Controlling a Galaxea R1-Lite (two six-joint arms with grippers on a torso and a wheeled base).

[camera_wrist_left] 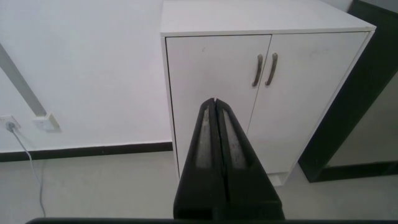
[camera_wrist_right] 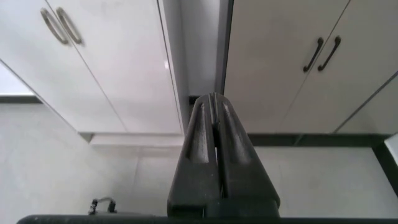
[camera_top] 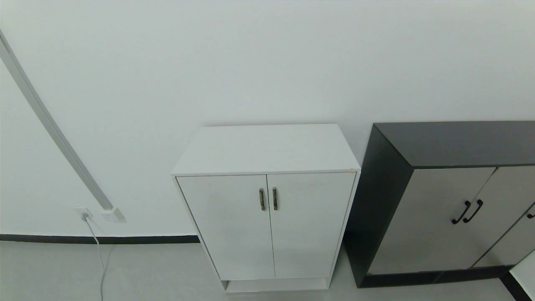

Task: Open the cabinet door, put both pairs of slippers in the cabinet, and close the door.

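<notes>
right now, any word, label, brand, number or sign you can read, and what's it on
None can be read.
The white cabinet has a plain top and plain doors.
The dark cabinet beside it is also plain.
The wall socket is too small to show any marking.

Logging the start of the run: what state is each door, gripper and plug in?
White two-door cabinet with metal handles: both doors shut.
Black cabinet with grey doors: visible doors shut.
Left gripper: shut, empty.
Right gripper: shut, empty.
Grey cable: plugged into the wall socket.
</notes>
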